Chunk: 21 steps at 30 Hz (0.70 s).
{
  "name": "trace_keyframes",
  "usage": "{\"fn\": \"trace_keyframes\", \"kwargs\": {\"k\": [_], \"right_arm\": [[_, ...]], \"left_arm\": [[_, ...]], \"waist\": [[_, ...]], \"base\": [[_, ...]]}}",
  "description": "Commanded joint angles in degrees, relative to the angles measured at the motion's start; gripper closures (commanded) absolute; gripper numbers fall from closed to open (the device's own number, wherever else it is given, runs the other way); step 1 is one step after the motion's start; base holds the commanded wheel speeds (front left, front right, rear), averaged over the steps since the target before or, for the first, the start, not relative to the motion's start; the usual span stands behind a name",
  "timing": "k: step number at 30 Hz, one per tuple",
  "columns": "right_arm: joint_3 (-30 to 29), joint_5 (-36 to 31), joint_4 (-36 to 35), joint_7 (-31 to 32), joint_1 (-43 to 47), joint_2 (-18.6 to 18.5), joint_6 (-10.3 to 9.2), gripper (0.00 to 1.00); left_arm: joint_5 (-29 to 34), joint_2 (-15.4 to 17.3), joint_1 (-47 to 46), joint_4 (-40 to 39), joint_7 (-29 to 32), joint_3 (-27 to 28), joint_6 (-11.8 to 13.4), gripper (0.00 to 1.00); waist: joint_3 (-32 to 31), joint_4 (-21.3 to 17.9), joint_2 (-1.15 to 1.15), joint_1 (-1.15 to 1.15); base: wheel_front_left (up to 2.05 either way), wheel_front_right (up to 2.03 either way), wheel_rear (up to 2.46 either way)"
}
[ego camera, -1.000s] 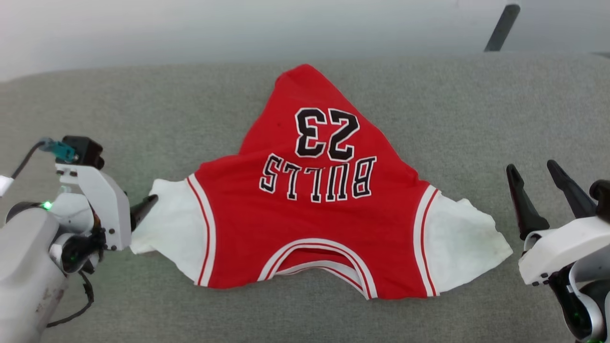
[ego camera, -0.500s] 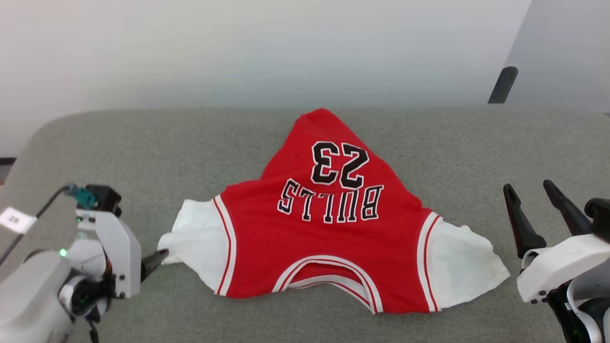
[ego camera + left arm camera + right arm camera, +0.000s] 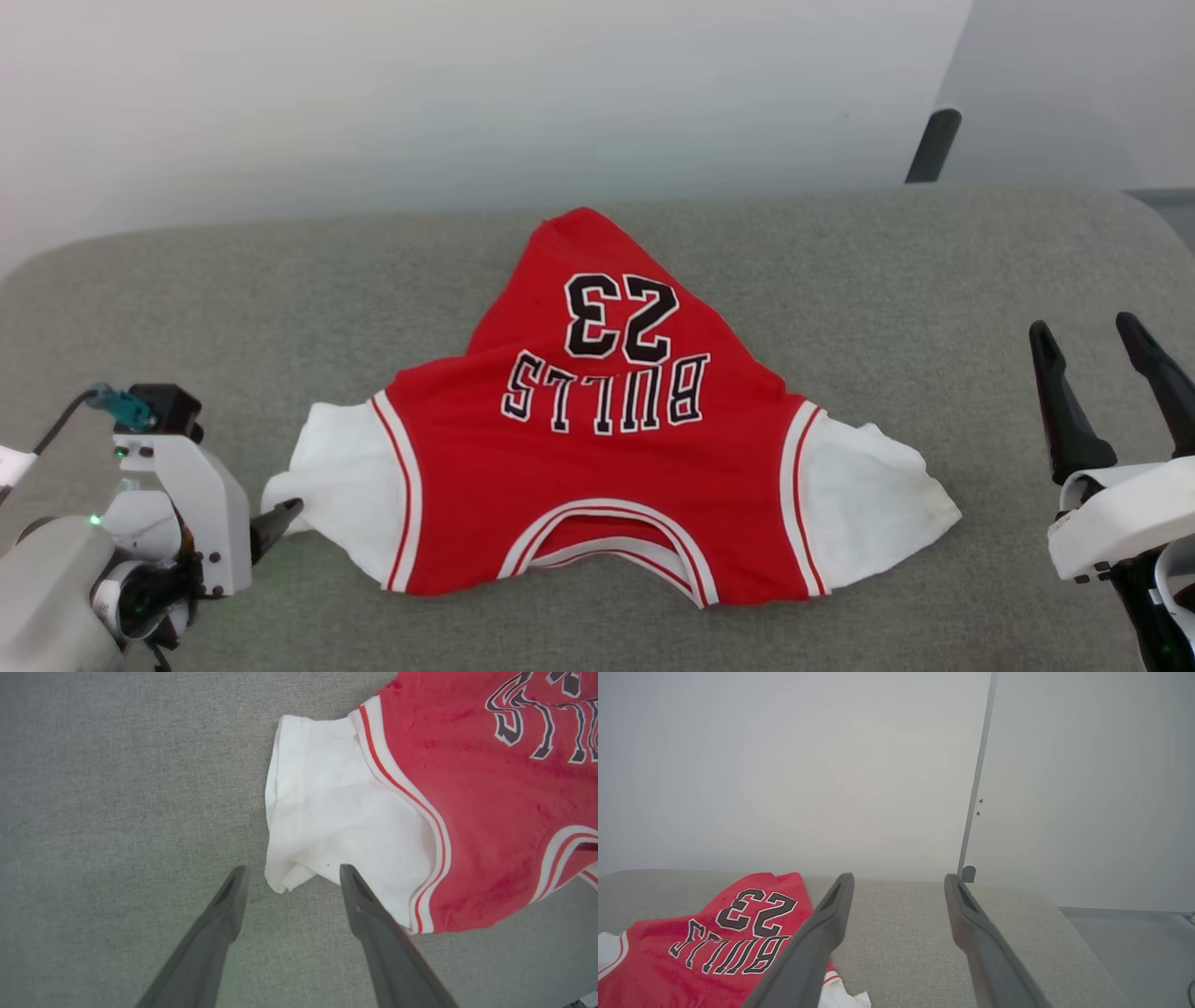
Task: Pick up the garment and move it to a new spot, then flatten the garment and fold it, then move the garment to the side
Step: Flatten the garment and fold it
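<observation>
The garment [image 3: 597, 457], a red jersey with white sleeves and black "BULLS 23" lettering, lies spread on the grey cushioned surface [image 3: 887, 280]. Its collar faces me and its far end bunches to a point. My left gripper [image 3: 275, 523] is open at the near corner of the left sleeve [image 3: 341, 476]. In the left wrist view that corner [image 3: 280, 882] sits just beyond the left gripper [image 3: 293, 870], between the spread fingertips. My right gripper [image 3: 1083, 327] is open and empty, apart from the right sleeve [image 3: 868, 495]. In the right wrist view the right gripper [image 3: 899, 877] points toward the wall, with the garment [image 3: 714, 947] at lower left.
A pale wall rises behind the cushion. A dark slanted post [image 3: 934, 145] stands at the back right, beside a vertical grey strip [image 3: 978, 774] on the wall. The cushion's right end [image 3: 1064, 933] rounds off, with the floor beyond it.
The head camera has shifted, so the whole picture moved. Relative to the garment, my left gripper has drawn back along the outer edge of the left sleeve to its near corner. The right gripper stands slightly farther from the right sleeve.
</observation>
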Motion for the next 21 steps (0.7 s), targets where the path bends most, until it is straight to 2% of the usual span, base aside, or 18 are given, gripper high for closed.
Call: {"fn": "trace_keyframes", "kwargs": {"k": [1,9,17,18,19,20,21], "right_arm": [[-0.1,-0.2,-0.3,0.0,0.8,0.2,-0.04,0.00],[-0.6,0.0,-2.1,0.5,0.1,0.6,-0.04,0.00],[-0.7,0.4,-2.5,1.9,-0.3,0.5,-0.04,0.00],[-0.5,0.5,-2.3,2.5,-0.3,0.4,-0.04,0.00],[-0.2,0.7,-2.1,3.1,-0.3,0.2,-0.04,0.00],[0.0,1.0,-2.0,3.7,-0.3,0.1,-0.04,0.00],[0.3,1.2,-1.8,4.7,-0.4,0.0,-0.04,0.00]], "left_arm": [[-0.1,-0.1,0.3,0.1,-0.1,0.1,0.1,0.00],[0.5,-1.0,-1.4,3.8,0.6,-0.4,0.3,0.00],[-0.9,-3.6,-2.9,8.6,1.7,-0.3,-0.7,0.00],[-1.1,-4.0,-3.1,9.0,2.0,-0.4,-0.9,0.08],[-1.2,-4.4,-3.2,9.5,2.7,-0.6,-1.0,0.58],[-1.4,-4.7,-3.3,9.8,3.4,-1.0,-1.3,0.90],[-1.7,-5.1,-3.1,10.2,4.3,-1.3,-1.5,1.00]], "waist": [[1.0,-0.8,0.00,0.00],[4.5,-1.9,0.00,0.00],[7.2,-2.0,0.00,0.00],[7.5,-1.9,0.00,0.00],[7.6,-1.9,0.00,0.00],[7.8,-1.8,0.00,0.00],[8.0,-1.8,0.00,0.00]], "base": [[0.00,0.00,0.00],[0.00,0.00,0.00],[0.00,0.00,0.00],[0.00,0.00,0.00],[0.00,0.00,0.00],[0.00,0.00,0.00],[0.00,0.00,0.00]]}}
